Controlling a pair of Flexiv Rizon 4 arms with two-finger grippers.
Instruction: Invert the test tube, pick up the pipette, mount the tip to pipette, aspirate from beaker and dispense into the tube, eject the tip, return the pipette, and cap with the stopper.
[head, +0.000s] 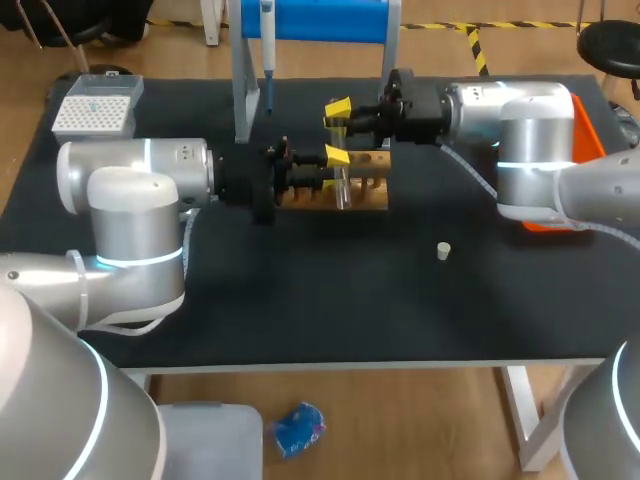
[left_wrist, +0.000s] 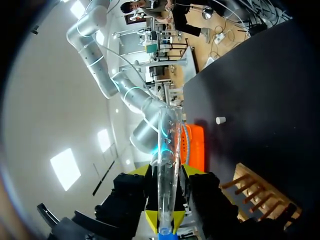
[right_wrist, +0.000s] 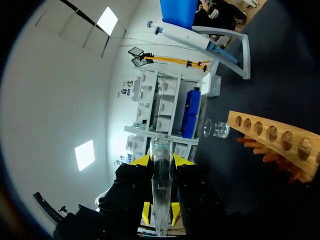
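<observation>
A clear test tube (head: 342, 185) stands upright over the wooden rack (head: 365, 195) at the table's middle. My left gripper (head: 337, 156) comes in from the left and is closing on the tube (left_wrist: 167, 165), its yellow tips (left_wrist: 151, 217) on both sides. My right gripper (head: 338, 110) reaches in from the right, higher up, and is shut on the tube (right_wrist: 161, 180). The pipette (head: 267, 45) hangs on its stand behind the rack. A small white stopper (head: 443, 250) lies on the black mat to the right. A glass beaker (right_wrist: 217, 129) sits by the rack's end (right_wrist: 275, 132).
A white tip box (head: 95, 105) sits at the back left corner. An orange object (head: 560, 222) lies under my right arm. The grey pipette stand (head: 245, 90) rises just behind my left gripper. The mat's front half holds only the stopper.
</observation>
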